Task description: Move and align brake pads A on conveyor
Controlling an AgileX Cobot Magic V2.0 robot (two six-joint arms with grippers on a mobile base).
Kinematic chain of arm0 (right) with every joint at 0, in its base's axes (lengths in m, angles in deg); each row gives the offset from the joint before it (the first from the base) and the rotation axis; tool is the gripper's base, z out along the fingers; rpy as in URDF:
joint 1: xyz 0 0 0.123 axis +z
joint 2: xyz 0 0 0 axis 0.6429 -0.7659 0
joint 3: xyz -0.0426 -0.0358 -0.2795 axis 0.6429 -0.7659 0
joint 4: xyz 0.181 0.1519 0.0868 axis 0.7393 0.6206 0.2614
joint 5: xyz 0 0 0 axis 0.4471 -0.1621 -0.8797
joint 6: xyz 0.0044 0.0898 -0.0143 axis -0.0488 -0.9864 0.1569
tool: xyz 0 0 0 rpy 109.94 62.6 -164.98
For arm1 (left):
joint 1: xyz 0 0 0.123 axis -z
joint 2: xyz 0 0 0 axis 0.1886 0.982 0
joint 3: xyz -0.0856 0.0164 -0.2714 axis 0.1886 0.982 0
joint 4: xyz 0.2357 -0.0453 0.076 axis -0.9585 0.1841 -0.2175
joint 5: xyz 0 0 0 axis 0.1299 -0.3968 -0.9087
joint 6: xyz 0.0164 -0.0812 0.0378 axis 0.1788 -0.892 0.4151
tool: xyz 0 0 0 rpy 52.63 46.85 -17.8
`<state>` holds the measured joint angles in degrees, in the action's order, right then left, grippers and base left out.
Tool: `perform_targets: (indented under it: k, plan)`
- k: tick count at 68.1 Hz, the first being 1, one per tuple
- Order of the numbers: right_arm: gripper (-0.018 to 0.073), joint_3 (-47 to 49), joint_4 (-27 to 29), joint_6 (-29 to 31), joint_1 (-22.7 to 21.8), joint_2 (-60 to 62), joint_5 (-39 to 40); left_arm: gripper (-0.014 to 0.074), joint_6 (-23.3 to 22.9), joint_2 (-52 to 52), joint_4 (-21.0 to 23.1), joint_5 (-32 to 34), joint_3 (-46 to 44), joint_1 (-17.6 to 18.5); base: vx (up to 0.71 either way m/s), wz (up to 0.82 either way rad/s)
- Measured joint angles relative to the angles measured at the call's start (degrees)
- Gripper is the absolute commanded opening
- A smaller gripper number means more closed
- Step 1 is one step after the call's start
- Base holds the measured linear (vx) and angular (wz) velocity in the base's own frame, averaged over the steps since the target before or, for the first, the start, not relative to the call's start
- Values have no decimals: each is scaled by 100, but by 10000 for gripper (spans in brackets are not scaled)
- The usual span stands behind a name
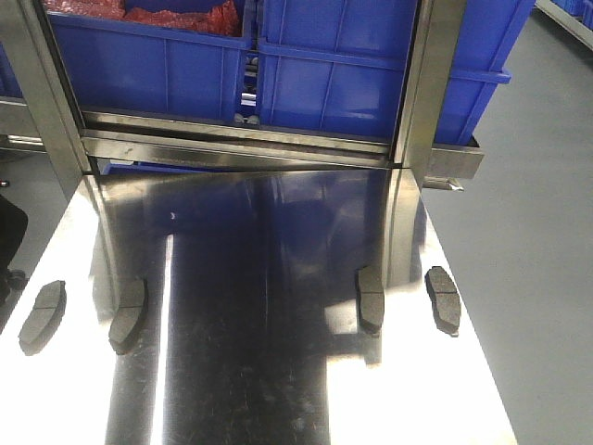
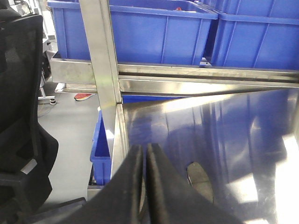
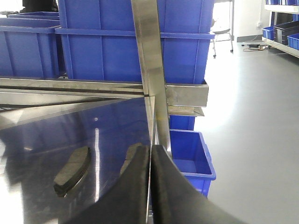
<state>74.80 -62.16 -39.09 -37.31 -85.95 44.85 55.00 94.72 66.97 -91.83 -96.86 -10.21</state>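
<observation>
1. Nearest to you are the two tools. The left gripper [image 2: 144, 150] has its fingers pressed almost together, with only a thin slit between them and nothing inside. The right gripper [image 3: 150, 148] is the same: closed and empty.
2. Below them is the shiny steel table [image 1: 278, 389]. All four brake pads A lie flat on it, in two pairs. The far-left pad [image 1: 44, 315] is at the table's left edge, with the inner-left pad [image 1: 128, 315] near it. The inner-right pad [image 1: 371, 298] and the far-right pad [image 1: 443, 298] lie on the right side. The two pairs are well apart.
3. In the right wrist view you see one pad to the left of the fingers, and another partly hidden behind them.
4. Further back stands a steel frame [image 1: 435, 102] across the table's far end. It carries blue crates [image 1: 324, 74].
</observation>
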Motion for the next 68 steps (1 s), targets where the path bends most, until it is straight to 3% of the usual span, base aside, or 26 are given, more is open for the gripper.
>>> perform_targets:
  k: [5, 20, 28, 43, 68]
  plan:
    - [-8, 0, 0, 0, 0, 0, 0, 174, 0, 0, 0, 0, 0, 0, 0, 0]
    - [-8, 0, 0, 0, 0, 0, 0, 583, 0, 0, 0, 0, 0, 0, 0, 0]
    - [-8, 0, 0, 0, 0, 0, 0, 697, 0, 0, 0, 0, 0, 0, 0, 0]
    - [-8, 0, 0, 0, 0, 0, 0, 693, 0, 0, 0, 0, 0, 0, 0, 0]
    - [-8, 0, 0, 0, 0, 0, 0, 559, 0, 12, 53, -12, 0, 0, 0, 0]
